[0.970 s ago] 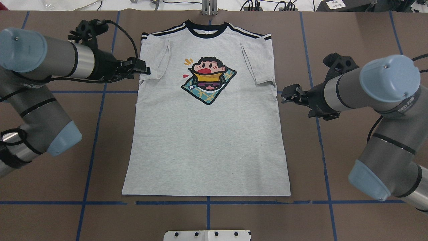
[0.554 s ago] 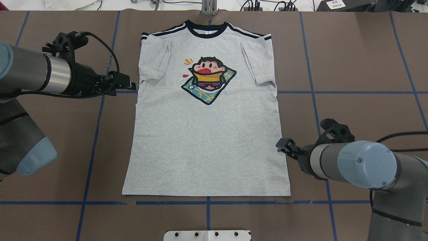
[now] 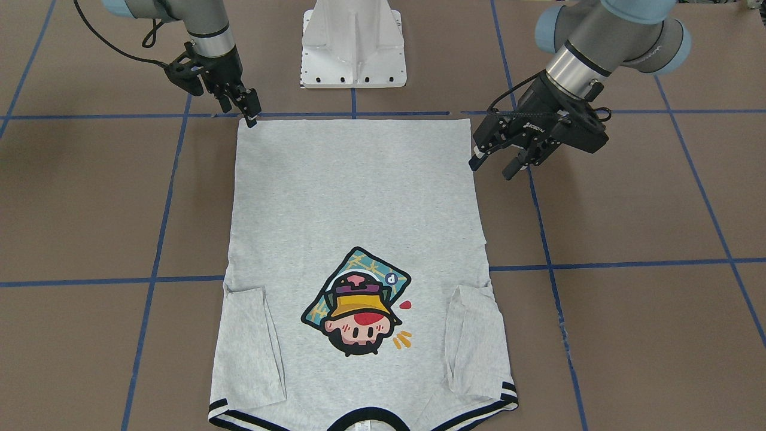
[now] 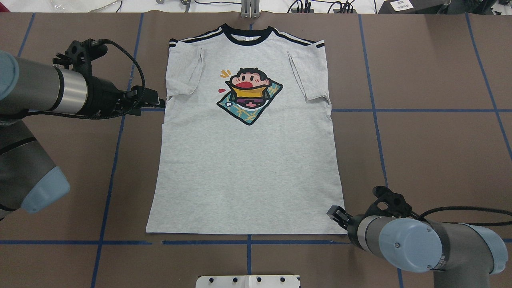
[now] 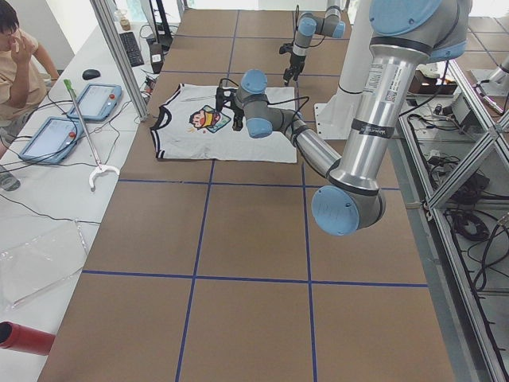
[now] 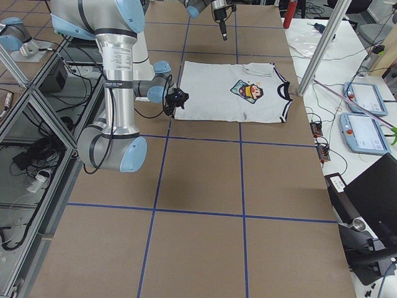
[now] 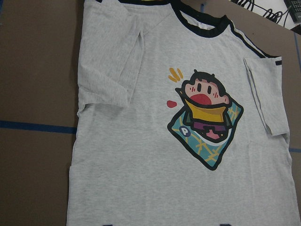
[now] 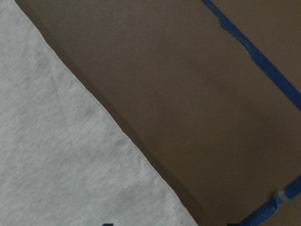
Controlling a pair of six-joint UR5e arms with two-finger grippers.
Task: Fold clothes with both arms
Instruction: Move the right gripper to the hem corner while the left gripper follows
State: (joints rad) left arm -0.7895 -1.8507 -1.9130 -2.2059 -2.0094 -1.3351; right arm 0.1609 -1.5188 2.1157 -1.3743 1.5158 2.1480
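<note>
The clothes are one light grey T-shirt point(image 4: 248, 168) lying flat and face up on the brown table, with both sleeves folded inward. Its black collar point(image 4: 248, 38) points away from me, and the cartoon print point(image 3: 356, 305) shows on the chest. My left gripper point(image 4: 160, 103) hovers open just off the shirt's left edge below the folded sleeve; in the front-facing view this left gripper point(image 3: 494, 169) has its fingers spread. My right gripper point(image 3: 250, 115) is open at the hem's corner on my right side point(image 4: 333, 211). The right wrist view shows the shirt edge point(image 8: 56, 155) beside bare table.
The white pedestal base point(image 3: 354, 42) stands just behind the hem. Blue tape lines point(image 4: 372, 110) grid the brown table cover. Cables and boxes point(image 4: 320, 6) line the far edge. A person point(image 5: 20, 56) sits at a side desk with tablets point(image 5: 95, 99).
The right gripper has travelled along the shirt's right edge from sleeve height to the hem corner near me. The left gripper drew back off the folded left sleeve and a little toward me.
</note>
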